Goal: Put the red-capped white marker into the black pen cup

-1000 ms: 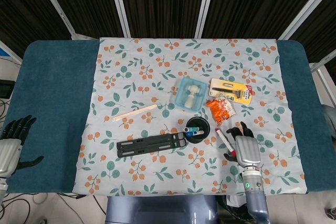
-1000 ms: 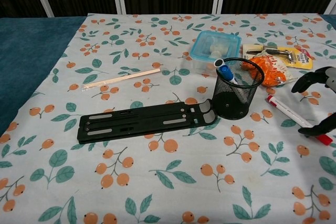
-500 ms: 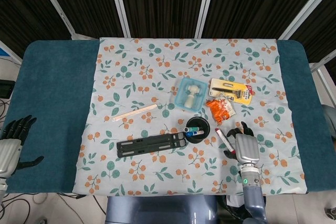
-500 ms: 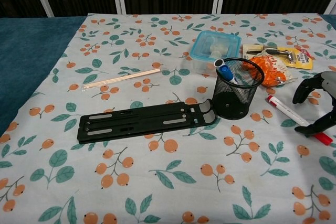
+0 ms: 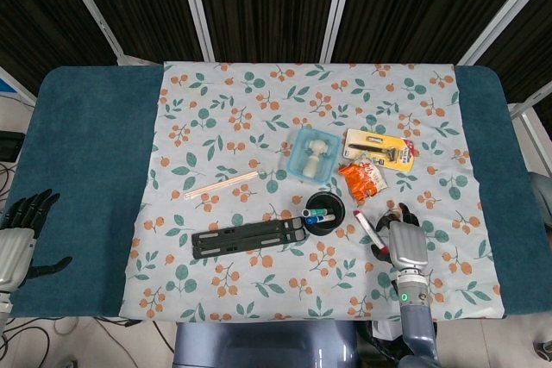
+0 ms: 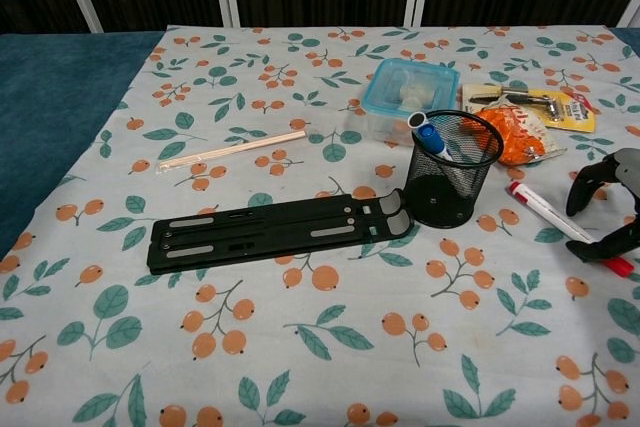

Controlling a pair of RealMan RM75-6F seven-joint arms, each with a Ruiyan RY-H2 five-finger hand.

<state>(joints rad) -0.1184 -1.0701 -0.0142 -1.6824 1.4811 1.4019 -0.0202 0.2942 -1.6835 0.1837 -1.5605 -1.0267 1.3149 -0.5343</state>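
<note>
The red-capped white marker (image 6: 548, 214) (image 5: 366, 225) lies flat on the flowered cloth, just right of the black mesh pen cup (image 6: 455, 175) (image 5: 323, 219). The cup stands upright and holds a blue-capped marker (image 6: 428, 137). My right hand (image 6: 608, 212) (image 5: 404, 242) hovers over the marker's near end, with its fingers arched on one side and the thumb on the other, holding nothing. My left hand (image 5: 19, 232) rests with spread fingers at the table's left edge, far from everything.
A long black rail (image 6: 280, 230) lies left of the cup. Behind the cup sit a blue lidded box (image 6: 410, 92), an orange packet (image 6: 515, 137) and a yellow razor card (image 6: 540, 102). A thin wooden stick (image 6: 232, 150) lies further left.
My right hand has sunk slightly towards the table and closed a little. The marker and the left hand have not moved.
</note>
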